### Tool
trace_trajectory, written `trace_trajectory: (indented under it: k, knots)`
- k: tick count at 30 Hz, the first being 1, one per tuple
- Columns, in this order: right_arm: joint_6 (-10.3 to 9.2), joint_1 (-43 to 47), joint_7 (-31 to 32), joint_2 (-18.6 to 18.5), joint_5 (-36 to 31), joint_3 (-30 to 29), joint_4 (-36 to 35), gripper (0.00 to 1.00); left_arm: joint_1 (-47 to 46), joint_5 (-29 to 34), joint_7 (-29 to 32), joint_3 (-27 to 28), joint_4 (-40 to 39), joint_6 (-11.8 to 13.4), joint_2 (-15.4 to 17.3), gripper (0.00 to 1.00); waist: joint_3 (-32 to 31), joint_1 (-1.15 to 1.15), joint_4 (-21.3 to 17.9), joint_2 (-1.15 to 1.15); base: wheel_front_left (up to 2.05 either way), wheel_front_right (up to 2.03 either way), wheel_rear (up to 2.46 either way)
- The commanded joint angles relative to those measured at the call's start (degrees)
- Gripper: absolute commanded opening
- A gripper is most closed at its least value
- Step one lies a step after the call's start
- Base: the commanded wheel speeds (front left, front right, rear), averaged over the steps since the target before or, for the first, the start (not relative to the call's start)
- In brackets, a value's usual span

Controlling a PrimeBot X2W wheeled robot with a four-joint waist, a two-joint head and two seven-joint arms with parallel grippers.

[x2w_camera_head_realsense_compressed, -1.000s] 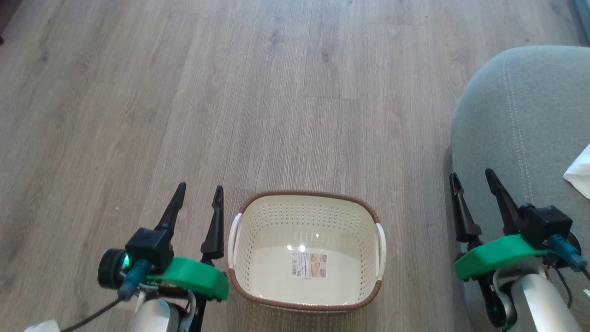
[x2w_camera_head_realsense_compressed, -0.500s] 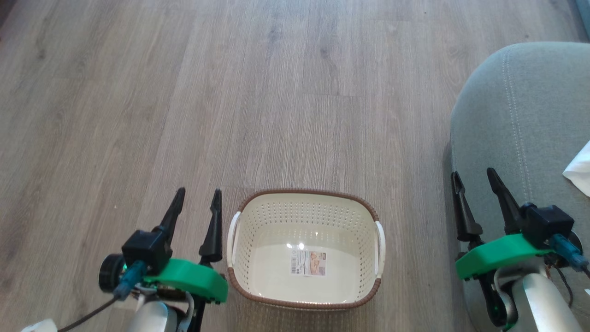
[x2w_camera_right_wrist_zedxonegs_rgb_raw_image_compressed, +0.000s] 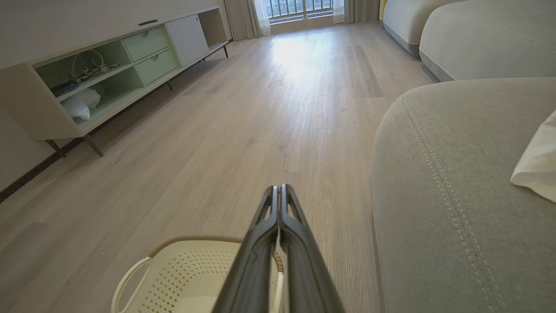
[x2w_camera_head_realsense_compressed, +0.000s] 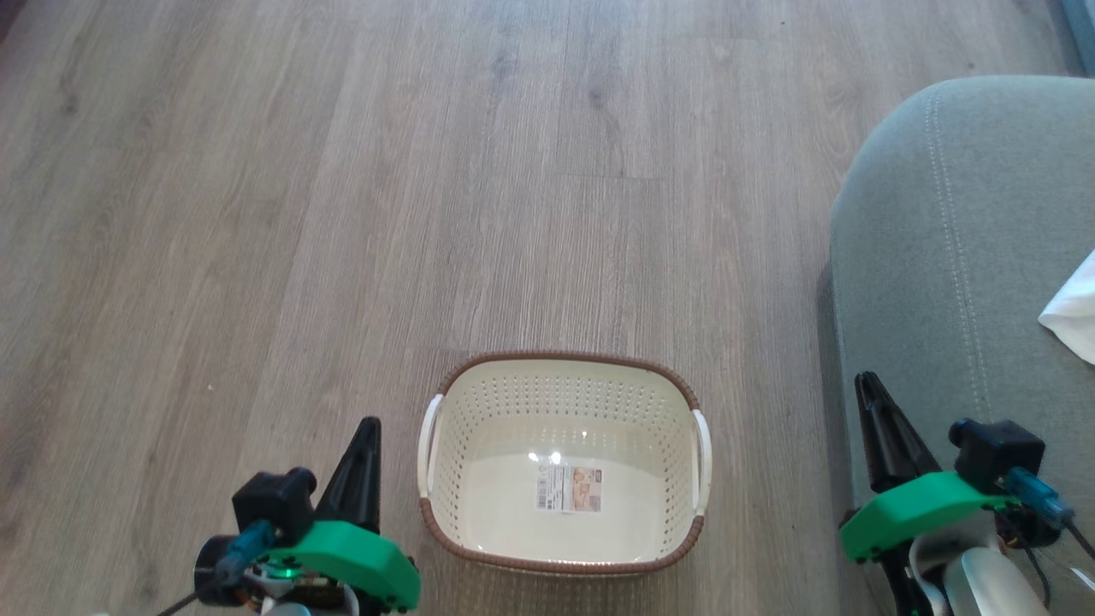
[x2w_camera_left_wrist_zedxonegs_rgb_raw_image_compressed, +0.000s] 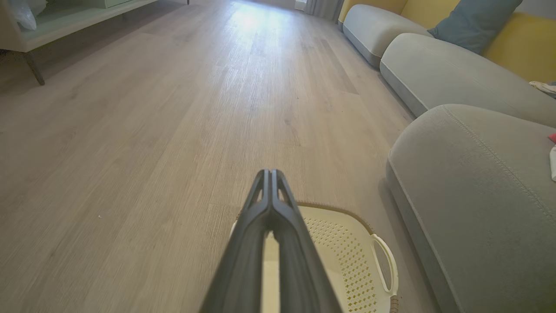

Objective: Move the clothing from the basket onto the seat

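Note:
The cream basket (x2w_camera_head_realsense_compressed: 560, 389) stands on the wood floor between my two arms, with just its label sticker (x2w_camera_head_realsense_compressed: 568, 488) on the bottom. A white piece of clothing (x2w_camera_head_realsense_compressed: 1071, 306) lies on the grey-green seat (x2w_camera_head_realsense_compressed: 941, 214) at the right edge; the rest of it is cut off. In the left wrist view a red scrap of clothing (x2w_camera_left_wrist_zedxonegs_rgb_raw_image_compressed: 552, 138) shows on the seat (x2w_camera_left_wrist_zedxonegs_rgb_raw_image_compressed: 469, 174). My left gripper (x2w_camera_head_realsense_compressed: 368, 425) hangs left of the basket, shut and holding nothing. My right gripper (x2w_camera_head_realsense_compressed: 866, 381) is over the seat's front edge, shut and holding nothing. Both pairs of fingers (x2w_camera_left_wrist_zedxonegs_rgb_raw_image_compressed: 270, 174) (x2w_camera_right_wrist_zedxonegs_rgb_raw_image_compressed: 278, 188) are pressed together.
A low pale-green cabinet (x2w_camera_right_wrist_zedxonegs_rgb_raw_image_compressed: 108, 82) on thin legs lines the far left wall. More grey sofa cushions (x2w_camera_left_wrist_zedxonegs_rgb_raw_image_compressed: 434, 69) and a blue pillow (x2w_camera_left_wrist_zedxonegs_rgb_raw_image_compressed: 473, 21) run along the right side. Wood floor (x2w_camera_head_realsense_compressed: 513, 171) stretches ahead of the basket.
Both grippers have gone from open to shut and have drawn back toward the bottom of the head view. The basket and the clothing on the seat have not moved.

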Motion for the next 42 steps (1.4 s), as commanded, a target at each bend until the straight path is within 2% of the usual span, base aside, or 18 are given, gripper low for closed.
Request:
trace_trajectory:
  k: [1, 42]
  knots:
    - [0.00, -1.88, 0.39, 0.13, 1.74, -0.53, -1.98, 0.00, -2.18, -1.76, 0.28, 0.56, -1.83, -0.46, 0.22, 0.00, -0.07, 0.00, -0.11, 0.00, 0.00, 0.00, 0.00]
    - [0.00, -2.16, 7.30, 1.53, 27.32, -3.37, -3.32, 0.00, -3.51, -28.29, 5.96, 5.43, -1.09, -4.40, 1.35, 0.00, -1.54, 0.00, -2.63, 0.00, 0.00, 0.00, 0.00]
